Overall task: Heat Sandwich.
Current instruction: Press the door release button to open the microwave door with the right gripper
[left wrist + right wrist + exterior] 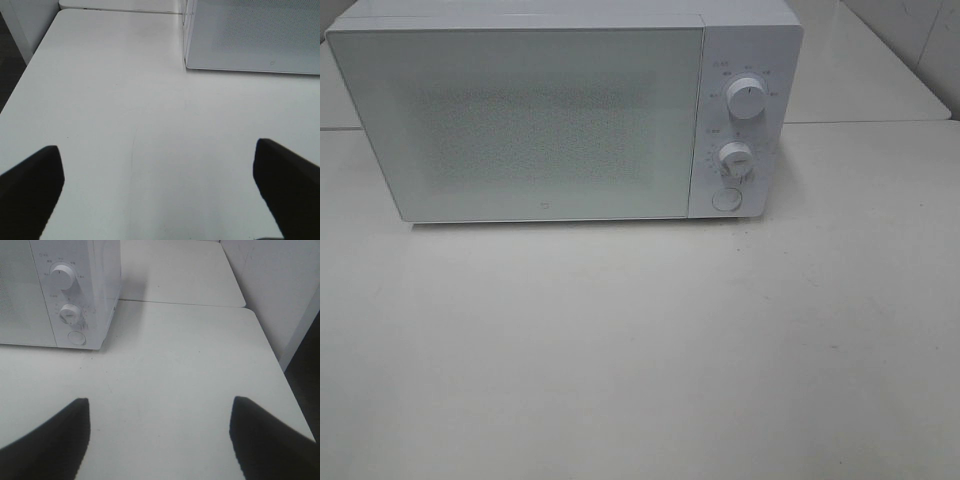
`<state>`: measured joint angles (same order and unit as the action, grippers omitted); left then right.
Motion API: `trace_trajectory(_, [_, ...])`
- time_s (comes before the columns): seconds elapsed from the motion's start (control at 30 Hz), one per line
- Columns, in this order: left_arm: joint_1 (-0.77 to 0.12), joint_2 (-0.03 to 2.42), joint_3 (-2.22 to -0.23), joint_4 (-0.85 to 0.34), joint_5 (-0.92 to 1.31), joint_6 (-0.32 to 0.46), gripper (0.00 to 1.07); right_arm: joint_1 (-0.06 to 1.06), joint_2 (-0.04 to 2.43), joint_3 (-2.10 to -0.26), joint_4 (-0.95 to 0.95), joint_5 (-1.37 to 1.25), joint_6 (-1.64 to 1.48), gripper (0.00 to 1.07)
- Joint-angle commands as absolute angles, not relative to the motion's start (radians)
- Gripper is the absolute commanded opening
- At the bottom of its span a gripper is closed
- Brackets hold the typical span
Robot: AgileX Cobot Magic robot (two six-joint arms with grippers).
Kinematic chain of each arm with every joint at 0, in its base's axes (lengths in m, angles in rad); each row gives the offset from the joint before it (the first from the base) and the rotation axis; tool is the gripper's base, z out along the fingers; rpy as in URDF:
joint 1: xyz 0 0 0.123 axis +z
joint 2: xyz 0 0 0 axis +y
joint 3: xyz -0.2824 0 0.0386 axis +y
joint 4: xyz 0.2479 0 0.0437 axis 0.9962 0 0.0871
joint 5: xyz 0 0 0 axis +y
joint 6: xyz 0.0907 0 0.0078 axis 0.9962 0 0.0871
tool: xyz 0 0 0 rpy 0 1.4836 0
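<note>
The left gripper (156, 145) has its two black wedge-shaped fingers (30, 190) spread wide with nothing between them but bare table. The right gripper (160, 400) is likewise parted and empty. Both hang above the surface, touching nothing, and neither arm shows in the high view.

Beyond the jaws stands a white box-shaped microwave oven (750, 30), filling the upper half of the high frame. Its pale frosted door (530, 125), dotted with a fine mesh pattern, is shut. The control strip on the right of the oven carries an upper dial (748, 100), a lower dial (734, 157) and a round button (725, 198) below them.

The sandwich appears in none of the three views. It is not on the table, and the door is too cloudy to tell whether it lies inside.

My reading is that the arms are parked between steps. If the oven is not yet loaded, the next move calls for pressing the round button to release the door, a job for the right gripper, which faces the control strip. If the food is already inside, a dial wants turning instead, which needs the jaws narrowed around the knob.

The off-white, smooth tabletop (640, 350) takes up the whole lower half of the high frame. A second table (865, 70) of the same finish butts against it at upper right, with a pale tiled wall (930, 35) in the corner behind.
</note>
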<state>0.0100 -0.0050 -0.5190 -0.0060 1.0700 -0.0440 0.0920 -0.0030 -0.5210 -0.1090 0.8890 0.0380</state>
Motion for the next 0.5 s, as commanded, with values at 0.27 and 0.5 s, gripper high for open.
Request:
trace_trajectory(0.27, [0.012,-0.021,-0.518,-0.014,1.071,-0.04,0.98,0.07,-0.033,-0.497,-0.112,0.996,0.07,0.75])
trace_trajectory(0.5, [0.012,-0.021,-0.518,-0.014,1.071,-0.041,0.98,0.07,-0.033,-0.497,-0.112,0.996,0.069,0.75])
